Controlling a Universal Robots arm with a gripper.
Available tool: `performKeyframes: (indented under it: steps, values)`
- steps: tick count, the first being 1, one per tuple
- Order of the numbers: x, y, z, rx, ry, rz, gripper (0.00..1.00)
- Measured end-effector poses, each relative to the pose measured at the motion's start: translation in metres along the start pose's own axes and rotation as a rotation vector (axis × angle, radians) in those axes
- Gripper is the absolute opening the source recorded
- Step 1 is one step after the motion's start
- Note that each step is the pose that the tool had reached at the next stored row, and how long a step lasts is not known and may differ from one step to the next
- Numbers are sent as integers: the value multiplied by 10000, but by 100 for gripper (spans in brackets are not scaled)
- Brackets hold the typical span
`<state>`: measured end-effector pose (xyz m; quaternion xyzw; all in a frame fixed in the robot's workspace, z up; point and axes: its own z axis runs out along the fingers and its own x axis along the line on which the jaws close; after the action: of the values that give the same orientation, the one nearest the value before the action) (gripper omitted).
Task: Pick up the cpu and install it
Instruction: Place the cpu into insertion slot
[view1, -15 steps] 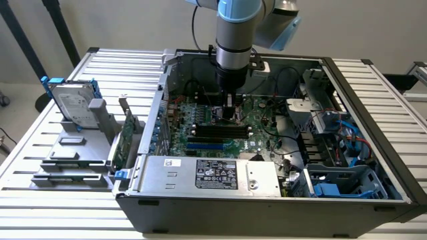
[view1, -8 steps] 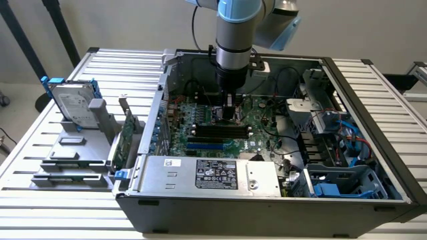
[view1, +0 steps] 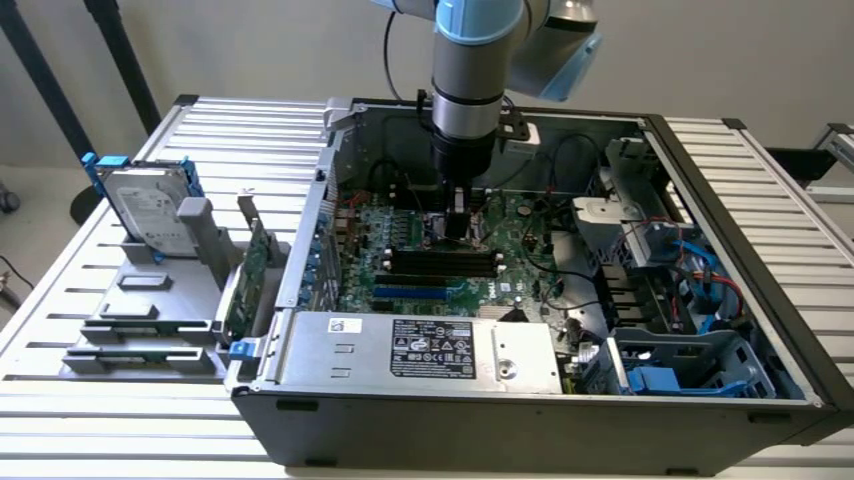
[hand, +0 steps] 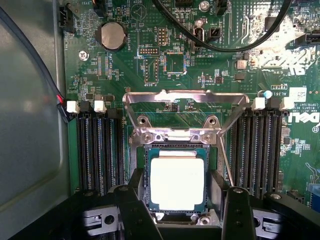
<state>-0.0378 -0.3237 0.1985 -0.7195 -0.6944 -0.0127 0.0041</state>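
Gripper (hand: 177, 175) jaws apart, one finger on each side of the cpu (hand: 177, 184), not clamped. Cpu lies flat in the motherboard (hand: 200, 75) socket, between the fingers.

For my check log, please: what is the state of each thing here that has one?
cpu: lying flat in its socket.
socket cover: swung open.
gripper: open, straddling the cpu.
computer case: side open.
hard drive: upright outside the case.

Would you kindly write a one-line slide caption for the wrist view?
Open tool straddling the small square silver-topped cpu, lying in its socket on the green motherboard, metal retention frame raised.
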Motion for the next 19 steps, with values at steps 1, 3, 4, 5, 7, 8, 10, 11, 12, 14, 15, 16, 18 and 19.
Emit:
performKeyframes:
  steps: [1,3,4,5,7,8,10,11,12,14,15,16,18,19]
  values:
    - [0,0,-5,-1,1,0,62]
    - [1,0,-17,0,1,1,62]
    - [1,0,-22,-1,2,1,62]
    - [1,0,-28,-1,2,0,62]
    - [1,-1,-42,-1,1,0,62]
    - [1,-4,-49,0,1,1,62]
    - [2,-13,-64,6,1,1,62]
    - [2,-21,-71,22,0,1,62]
    - [3,-31,-78,46,0,1,62]
    - [5,-58,-91,110,-4,3,62]
    - [6,-73,-96,151,-3,4,62]
    - [7,-91,-100,198,-4,5,62]
    - [8,-134,-109,293,-7,7,62]
    - [9,-157,-113,342,-10,8,60]
